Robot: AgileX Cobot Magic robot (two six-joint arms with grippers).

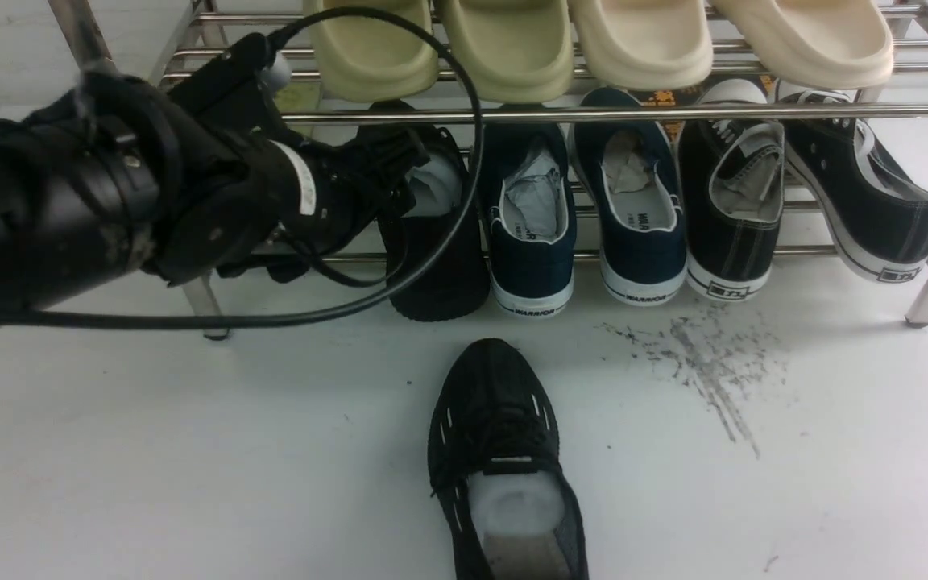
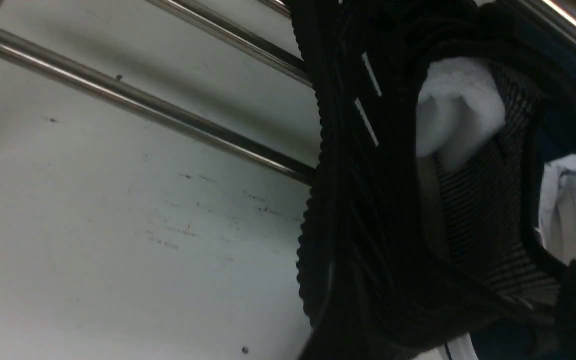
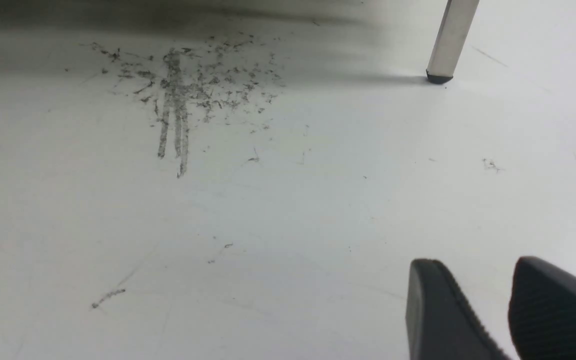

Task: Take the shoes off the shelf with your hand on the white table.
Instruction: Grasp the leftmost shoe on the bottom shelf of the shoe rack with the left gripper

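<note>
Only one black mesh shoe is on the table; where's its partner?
Front view: the second black mesh shoe sits on the shelf, lower tier, leftmost, beside the navy sneakers.

Robotics lab setup; a chrome shoe rack (image 1: 673, 113) stands on a scuffed white tabletop (image 1: 834, 451); a black robot arm (image 1: 69, 209) reaches into it.

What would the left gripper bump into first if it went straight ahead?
Most likely the black mesh shoe on the shelf's lower tier; the left gripper points at its stuffed opening, very close, though depth is unclear.
</note>
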